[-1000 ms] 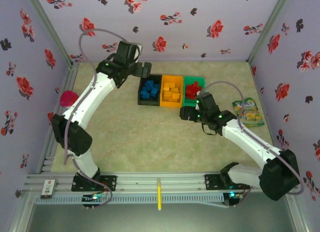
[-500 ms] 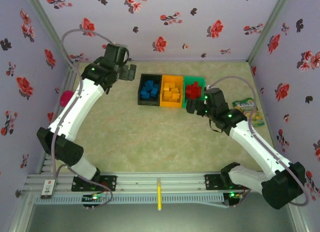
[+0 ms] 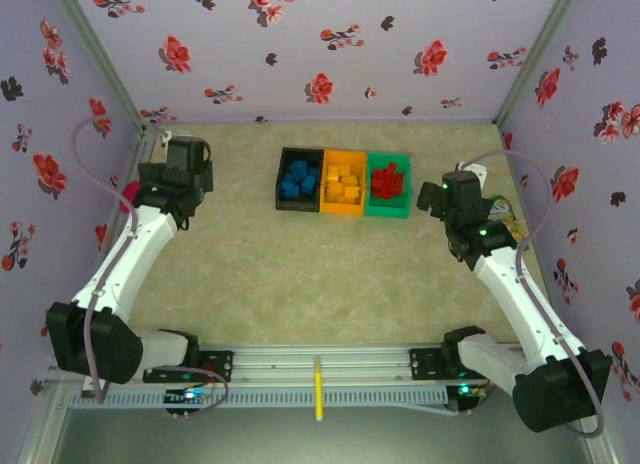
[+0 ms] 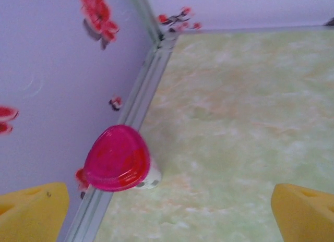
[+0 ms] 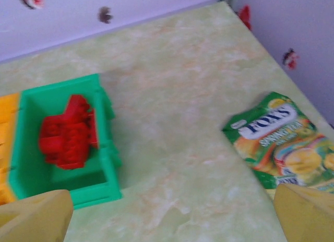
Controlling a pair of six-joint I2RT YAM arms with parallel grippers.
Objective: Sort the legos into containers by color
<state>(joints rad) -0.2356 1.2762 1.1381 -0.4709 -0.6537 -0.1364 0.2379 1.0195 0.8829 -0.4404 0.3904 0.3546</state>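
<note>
On the far part of the tabletop (image 3: 320, 274) three containers stand in a row. The blue bricks (image 3: 298, 179) lie in the black bin (image 3: 298, 206), the yellow bricks (image 3: 345, 184) in the orange bin (image 3: 342, 210), and the red bricks (image 5: 68, 137) in the green bin (image 5: 94, 192). The left pincer (image 4: 168, 213) is wide open and holds nothing, near a pink-topped toy (image 4: 117, 158). The right pincer (image 5: 169, 216) is wide open and empty, near a green snack packet (image 5: 282, 143).

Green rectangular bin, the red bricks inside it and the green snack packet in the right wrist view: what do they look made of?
Green rectangular bin: probably moulded plastic, with thin even walls and a smooth, satin surface. Red bricks: hard plastic, going by their uniform colour and blocky edges. Green snack packet: thin printed film, glossy, lying flat and slightly crinkled.
</note>
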